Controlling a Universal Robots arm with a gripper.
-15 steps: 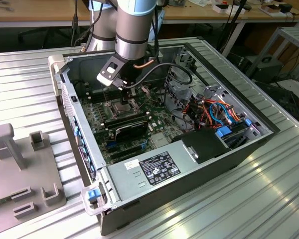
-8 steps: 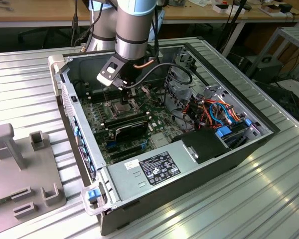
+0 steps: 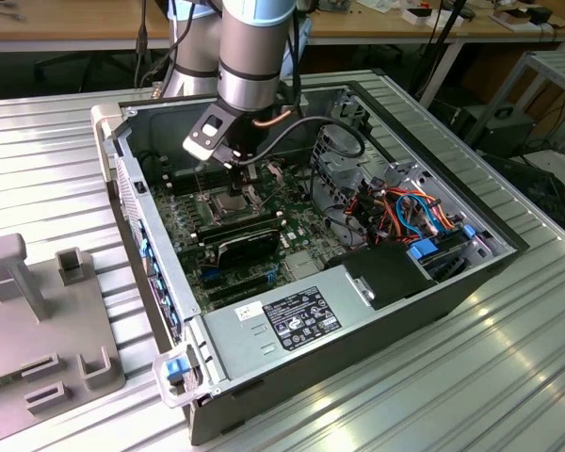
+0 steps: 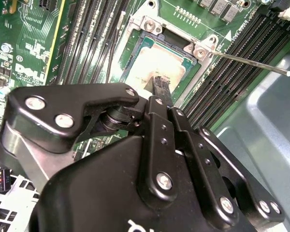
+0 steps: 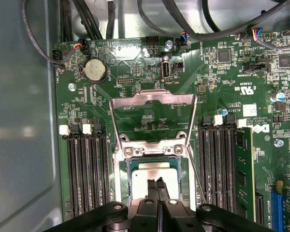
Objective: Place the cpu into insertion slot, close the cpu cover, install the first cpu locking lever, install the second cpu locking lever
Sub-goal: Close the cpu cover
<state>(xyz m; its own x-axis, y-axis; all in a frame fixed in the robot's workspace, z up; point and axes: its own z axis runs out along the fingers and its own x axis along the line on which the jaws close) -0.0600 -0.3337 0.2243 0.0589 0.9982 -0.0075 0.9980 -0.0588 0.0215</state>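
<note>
The cpu [image 5: 144, 173] lies flat in the insertion slot [image 5: 119, 170], its silvery top showing in both wrist views [image 4: 157, 60]. The cpu cover [image 5: 152, 97] is swung open and stands back from the slot on its hinge. A thin locking lever [image 4: 253, 64] sticks out free beside the slot, seen as a fine wire [image 5: 196, 175] in the first wrist view. My gripper [image 5: 158, 186] hangs just above the middle of the cpu with its two narrow fingers [image 4: 162, 86] pressed together and nothing between them. In the exterior view the gripper [image 3: 234, 177] reaches down over the slot [image 3: 228, 201].
Long black memory slots [image 5: 84, 174] flank the socket on both sides, one holding a green stick [image 5: 242, 179]. Cables [image 3: 405, 212] and a drive cage [image 3: 344, 165] crowd the exterior view's right, a power supply [image 3: 292, 320] the near end. A grey fixture [image 3: 38, 320] sits outside the case.
</note>
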